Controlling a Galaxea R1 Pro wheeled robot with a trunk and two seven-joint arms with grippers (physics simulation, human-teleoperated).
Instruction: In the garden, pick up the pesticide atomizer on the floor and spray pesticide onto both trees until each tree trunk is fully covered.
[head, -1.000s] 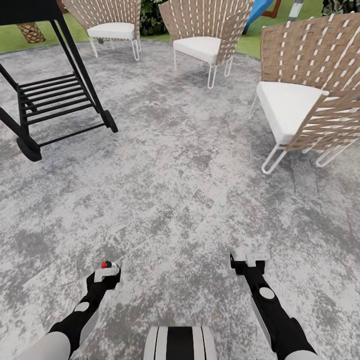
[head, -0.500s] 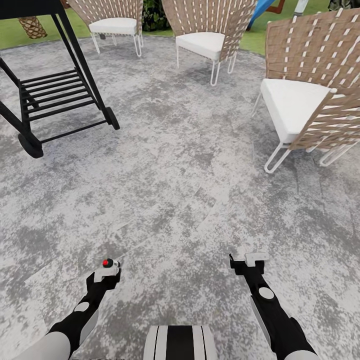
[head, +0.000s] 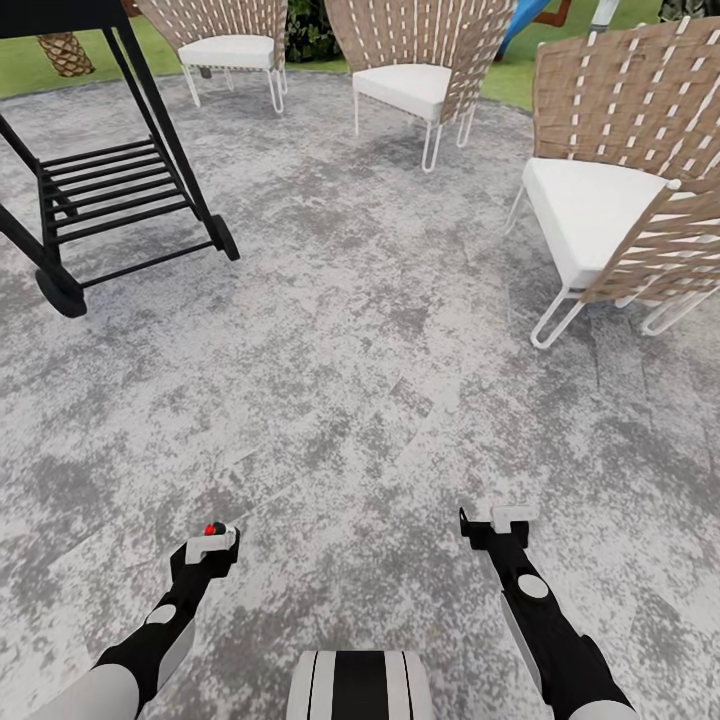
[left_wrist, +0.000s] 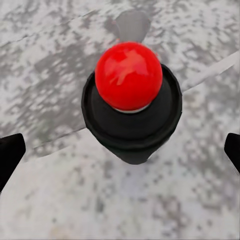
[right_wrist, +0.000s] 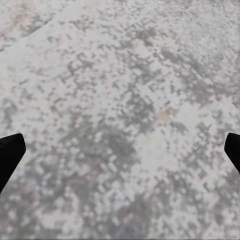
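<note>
We are on a mottled grey stone patio (head: 330, 380), about to pick up the atomizer; grass (head: 25, 70) shows as a green strip past the paving's far edge, and a patterned brown trunk shows on it at the upper left. The step in hand is picking up the atomizer, so doing it well likely means lining the open left gripper up with it, lowering and closing.

The left gripper (left_wrist: 120, 150) is open around what we take to be the pesticide atomizer (left_wrist: 131, 100): a red ball on a black collar sits between its fingers, whose dark tips (left_wrist: 9, 152) show at the frame's two sides. From the head camera the red cap (head: 211, 529) shows at that gripper's tip (head: 210, 545). The fingers stand wide of the collar in the wrist picture, so they do not hold it yet.

The right gripper (right_wrist: 120, 150) holds nothing; its fingertips (right_wrist: 10, 150) are spread wide with only paving between them, and it hangs low above the stone (head: 492, 528)
</note>
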